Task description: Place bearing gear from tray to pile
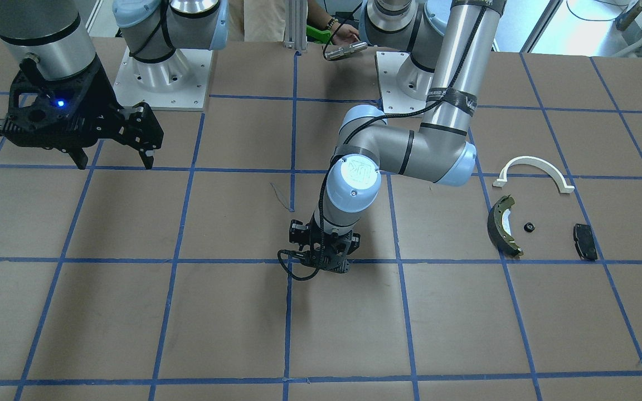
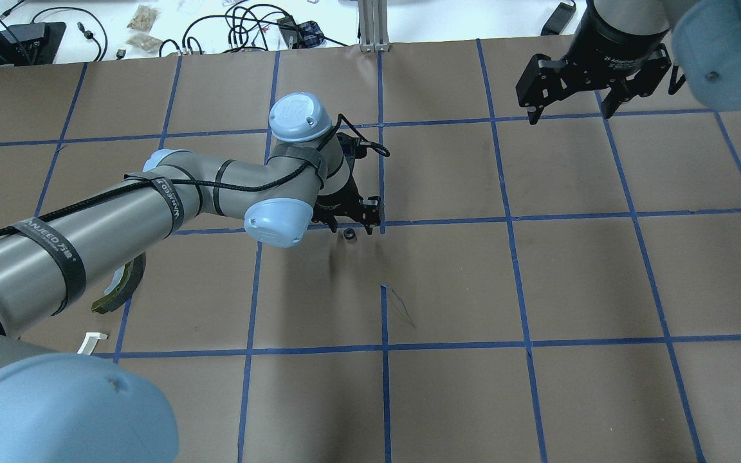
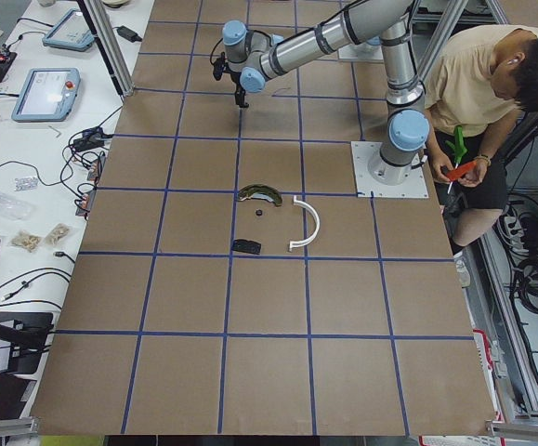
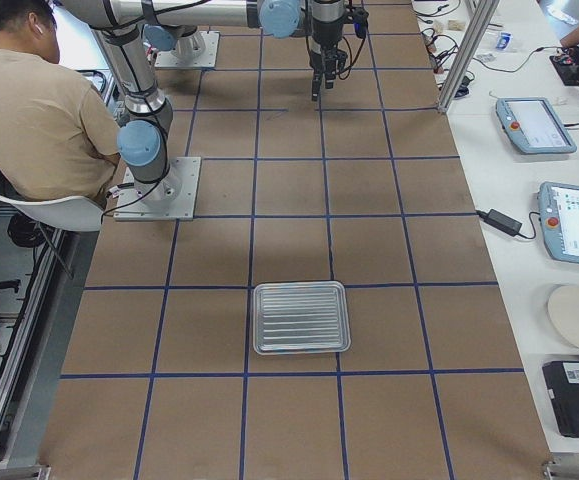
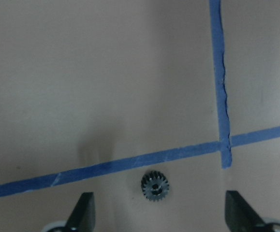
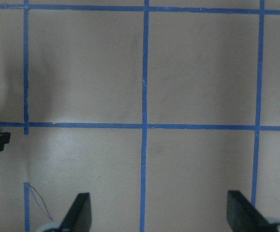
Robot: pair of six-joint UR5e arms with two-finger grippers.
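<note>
Pile [image 3: 255, 195]: brake shoe [image 1: 502, 225], white arch [image 1: 535, 170] and black pad [image 1: 585, 240] lie near one another at the left end of the table [image 2: 538, 289]. That is where we mean to deliver.
Left gripper [image 5: 161, 215]: spread wide and holding nothing. It hangs low over the gear with one finger on each side.
Gear [image 5: 154, 185]: flat on the table about midway along, just beside a blue tape line [image 5: 130, 162], well apart from pile and tray.
Pickup: this is our step in hand. We judge it best to drop straight down, keep the gear centred, and close slowly so both fingers meet the teeth together. So small and flat a part may skid or tip.
Right gripper [image 2: 570, 116]: wide open, carrying nothing, held above the table.
Tray [image 4: 299, 317]: at the right end; we see nothing on it.
</note>
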